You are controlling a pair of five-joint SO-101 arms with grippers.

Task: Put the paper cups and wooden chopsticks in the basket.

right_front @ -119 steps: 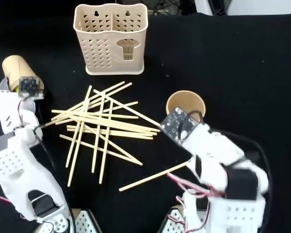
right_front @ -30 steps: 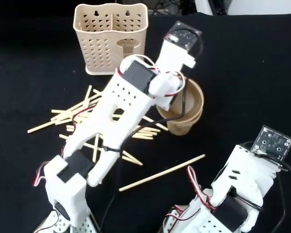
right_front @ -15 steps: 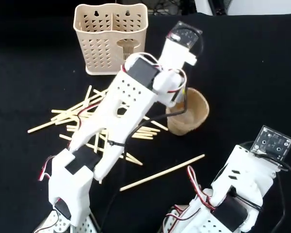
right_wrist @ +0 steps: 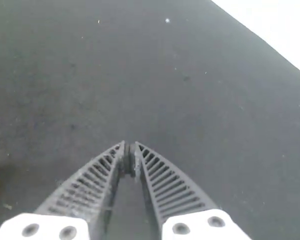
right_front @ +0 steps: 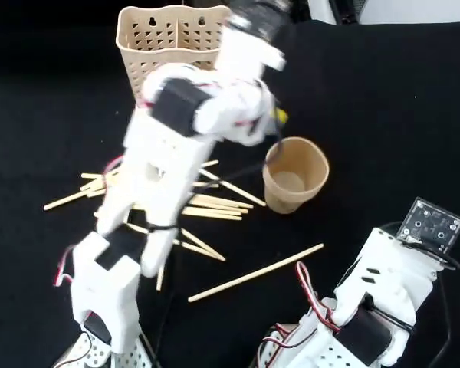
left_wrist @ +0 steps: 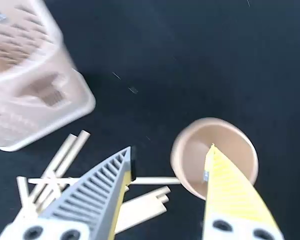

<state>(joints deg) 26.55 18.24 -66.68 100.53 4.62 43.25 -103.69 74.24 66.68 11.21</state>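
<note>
Nearest of all, on the near side of the paper cup (right_front: 295,175) and a little to its right, the right arm (right_front: 399,276) sits folded low over the black counter (right_front: 383,92). The right jaws are pressed together with nothing between them, and only bare counter lies under them in the right wrist view. Between that arm and the cup a single chopstick (right_front: 257,272) lies by itself on a slant, apart from both. The cup stands upright on the counter with its mouth open to the ceiling. Just to its left the pile of wooden chopsticks (right_front: 207,205) is strewn criss-cross, the closest sticks ending right beside the cup's base. The left arm (right_front: 176,153) stretches from its base over that pile, with its wrist raised on the far left side of the cup. The left jaws are spread wide and grip nothing. In the left wrist view the yellow finger (left_wrist: 230,190) lies across the cup (left_wrist: 215,155) at its rim, while the grey finger (left_wrist: 92,192) hangs over the chopstick ends (left_wrist: 140,207) beside it. I cannot tell whether the yellow tip touches the rim or only hovers above it. Beyond the cup, farther back and to its left, the perforated basket (right_front: 149,54) stands upright, partly hidden behind the left arm's wrist. In the left wrist view the basket (left_wrist: 25,100) sits well apart from the cup, with a few stick ends reaching toward its foot.
</note>
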